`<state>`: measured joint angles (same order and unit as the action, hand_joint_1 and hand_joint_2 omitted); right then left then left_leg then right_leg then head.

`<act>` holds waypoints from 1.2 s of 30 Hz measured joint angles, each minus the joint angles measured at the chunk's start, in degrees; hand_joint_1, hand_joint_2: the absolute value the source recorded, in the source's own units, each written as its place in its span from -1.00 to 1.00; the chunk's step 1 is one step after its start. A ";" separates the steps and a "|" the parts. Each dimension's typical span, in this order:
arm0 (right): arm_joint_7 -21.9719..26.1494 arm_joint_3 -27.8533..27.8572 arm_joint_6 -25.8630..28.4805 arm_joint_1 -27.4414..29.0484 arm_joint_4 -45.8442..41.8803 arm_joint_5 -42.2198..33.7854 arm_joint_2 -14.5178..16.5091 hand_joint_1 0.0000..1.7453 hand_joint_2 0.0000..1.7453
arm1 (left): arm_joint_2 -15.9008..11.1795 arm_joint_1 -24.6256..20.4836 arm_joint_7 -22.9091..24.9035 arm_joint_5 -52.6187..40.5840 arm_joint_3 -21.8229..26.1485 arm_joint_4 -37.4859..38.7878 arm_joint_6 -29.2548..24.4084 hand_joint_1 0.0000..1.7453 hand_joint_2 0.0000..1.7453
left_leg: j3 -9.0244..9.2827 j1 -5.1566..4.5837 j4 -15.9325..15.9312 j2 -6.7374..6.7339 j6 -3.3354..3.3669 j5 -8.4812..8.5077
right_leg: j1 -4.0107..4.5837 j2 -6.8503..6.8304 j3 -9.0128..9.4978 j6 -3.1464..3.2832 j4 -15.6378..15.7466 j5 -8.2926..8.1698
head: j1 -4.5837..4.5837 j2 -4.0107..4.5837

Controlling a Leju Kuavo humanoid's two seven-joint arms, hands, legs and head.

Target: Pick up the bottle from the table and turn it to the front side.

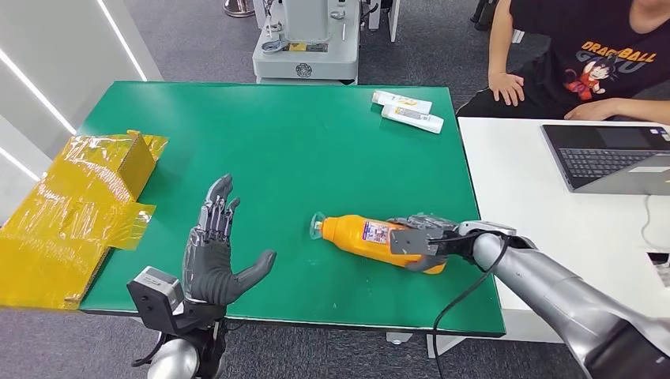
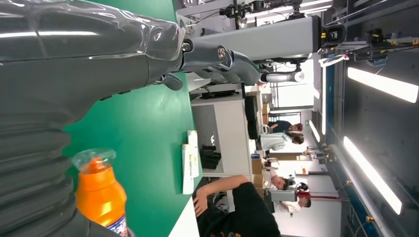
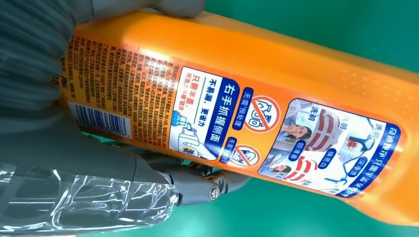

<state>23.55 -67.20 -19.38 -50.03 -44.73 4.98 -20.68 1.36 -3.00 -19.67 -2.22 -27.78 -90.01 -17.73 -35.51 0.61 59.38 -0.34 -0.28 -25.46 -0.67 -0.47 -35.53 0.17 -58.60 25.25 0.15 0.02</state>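
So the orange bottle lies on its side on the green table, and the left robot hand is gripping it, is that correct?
Not quite: the right robot hand grips the orange bottle, as the head view shows. The left robot hand is open, apart from it. The bottle does lie on its side on the green table.

1. A glossy orange plastic bottle (image 3: 276, 74) with a printed back label of blue panels, small pictures and a barcode lies close before the camera.
2. The right hand (image 3: 99, 163), grey and ribbed with a clear film over part of it, holds the bottle's body, thumb and fingers on opposite sides.
3. A flat green table surface (image 3: 346, 29) shows behind the bottle.
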 joint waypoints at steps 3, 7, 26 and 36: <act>0.82 2.28 3.87 1.41 -1.09 0.66 0.11 1.00 1.00 | -0.01 0.24 -0.26 -0.96 0.00 0.00 -0.69 -1.00 1.00 | 0.00 0.00 0.00 0.00 0.00 0.00 | 0.00 0.00 0.00 0.01 0.00 0.01 | 0.00 0.00; 1.03 5.95 9.73 3.83 -3.70 1.99 0.15 1.00 1.00 | 0.00 0.38 0.05 -2.72 0.07 0.00 -1.04 -1.00 1.00 | 0.01 0.00 0.00 0.01 -0.01 0.00 | 0.01 -0.02 0.00 0.01 0.00 0.02 | 0.01 0.00; 1.54 28.16 32.40 22.17 -26.72 7.13 2.06 1.00 1.00 | -0.03 -2.96 0.84 -6.98 3.64 0.68 2.18 -1.00 1.00 | -0.02 0.01 -0.04 0.04 -0.01 -0.02 | 0.01 -0.06 -0.02 0.06 0.00 0.07 | 0.02 0.00; 7.05 34.86 40.87 28.11 -36.89 7.65 4.84 1.00 1.00 | -0.79 -5.24 0.33 -4.81 4.42 1.91 3.50 -1.00 1.00 | -0.01 0.00 -0.05 0.02 -0.01 -0.02 | 0.01 -0.05 -0.02 0.07 0.00 0.08 | 0.02 0.00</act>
<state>30.59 -32.34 21.50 -21.93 -81.62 12.63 -15.84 0.57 -8.24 -19.33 -7.03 -23.36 -88.10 -14.23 -35.51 0.61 59.33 -0.32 -0.29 -25.48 -0.66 -0.52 -35.55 0.24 -58.61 25.33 0.17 0.02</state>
